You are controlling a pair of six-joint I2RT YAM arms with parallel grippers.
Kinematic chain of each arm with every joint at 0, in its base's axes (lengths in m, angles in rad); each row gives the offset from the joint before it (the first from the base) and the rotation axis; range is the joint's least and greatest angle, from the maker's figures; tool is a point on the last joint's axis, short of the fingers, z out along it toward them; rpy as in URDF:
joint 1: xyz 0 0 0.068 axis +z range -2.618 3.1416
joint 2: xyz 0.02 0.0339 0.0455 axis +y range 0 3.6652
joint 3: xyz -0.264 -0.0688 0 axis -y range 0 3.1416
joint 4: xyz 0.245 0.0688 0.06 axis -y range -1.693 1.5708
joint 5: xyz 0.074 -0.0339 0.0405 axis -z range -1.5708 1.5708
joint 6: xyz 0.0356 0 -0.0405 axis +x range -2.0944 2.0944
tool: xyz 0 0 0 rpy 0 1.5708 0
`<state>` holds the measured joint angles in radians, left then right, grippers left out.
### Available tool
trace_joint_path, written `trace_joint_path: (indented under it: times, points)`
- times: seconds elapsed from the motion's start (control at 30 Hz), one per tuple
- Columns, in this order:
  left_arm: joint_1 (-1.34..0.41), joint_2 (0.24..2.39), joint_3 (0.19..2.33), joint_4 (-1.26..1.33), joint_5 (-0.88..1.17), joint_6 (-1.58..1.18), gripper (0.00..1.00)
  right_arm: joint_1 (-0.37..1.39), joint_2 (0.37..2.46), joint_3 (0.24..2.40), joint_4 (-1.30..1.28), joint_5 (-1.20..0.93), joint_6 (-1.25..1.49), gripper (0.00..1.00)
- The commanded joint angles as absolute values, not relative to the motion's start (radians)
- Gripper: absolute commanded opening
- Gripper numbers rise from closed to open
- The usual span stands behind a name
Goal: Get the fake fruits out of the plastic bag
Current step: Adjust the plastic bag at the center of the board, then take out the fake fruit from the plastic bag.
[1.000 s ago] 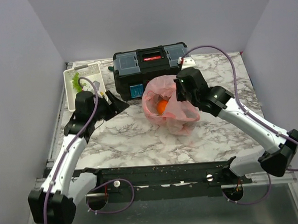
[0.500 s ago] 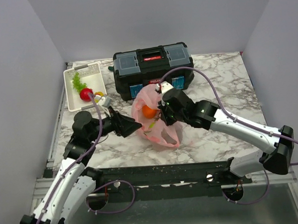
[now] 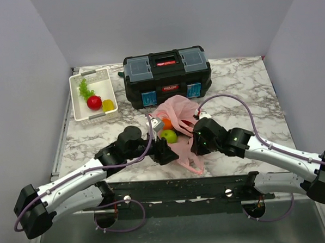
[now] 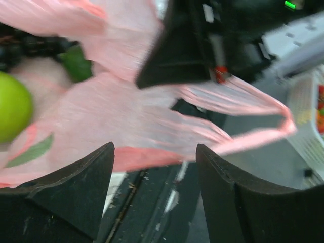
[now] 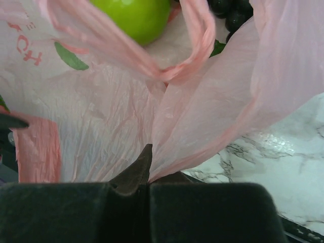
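The pink plastic bag (image 3: 179,116) lies near the table's front edge with its mouth toward the left arm. A green apple (image 3: 169,136) and an orange (image 3: 167,124) show at its mouth. The right wrist view shows the green apple (image 5: 136,17) and dark purple grapes (image 5: 233,12) inside. My right gripper (image 3: 195,145) is shut on the bag's film (image 5: 202,116), its tips (image 5: 149,162) pinching a fold. My left gripper (image 3: 167,152) is open and empty; its tips (image 4: 154,152) are just below the bag's edge (image 4: 126,116), with the green apple (image 4: 12,106) at the left of its wrist view.
A white slotted basket (image 3: 77,104) at the back left holds a red apple (image 3: 94,102), a yellow lemon (image 3: 107,105) and light green grapes (image 3: 84,88). A black toolbox (image 3: 167,75) stands behind the bag. The table's front edge and rail (image 3: 176,183) lie just below both grippers.
Both grippers and the bag have moved toward the front edge. The left gripper has swung from the basket side to the bag's mouth. The green apple now shows at the opening.
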<state>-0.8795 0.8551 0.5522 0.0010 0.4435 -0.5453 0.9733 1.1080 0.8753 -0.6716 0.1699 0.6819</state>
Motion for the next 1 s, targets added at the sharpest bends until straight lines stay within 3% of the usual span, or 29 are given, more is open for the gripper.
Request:
trace_joint_path:
  times: [0.0,0.23,0.77,0.97]
  points:
    - [-0.896,0.943,0.66,-0.075,0.131,-0.516,0.63,0.973,1.119,0.847,-0.598,0.116,0.737,0.01]
    - [-0.896,1.081,0.758,-0.116,0.057,-0.522,0.6,0.973,1.105,0.778,-0.518,0.046,0.757,0.01]
    - [-0.896,1.27,0.75,-0.058,-0.146,-0.48,0.6,1.007,1.241,0.675,-0.362,0.069,0.81,0.01]
    - [-0.896,1.329,0.756,-0.05,-0.191,-0.469,0.68,1.013,1.269,0.649,-0.329,0.079,0.819,0.01]
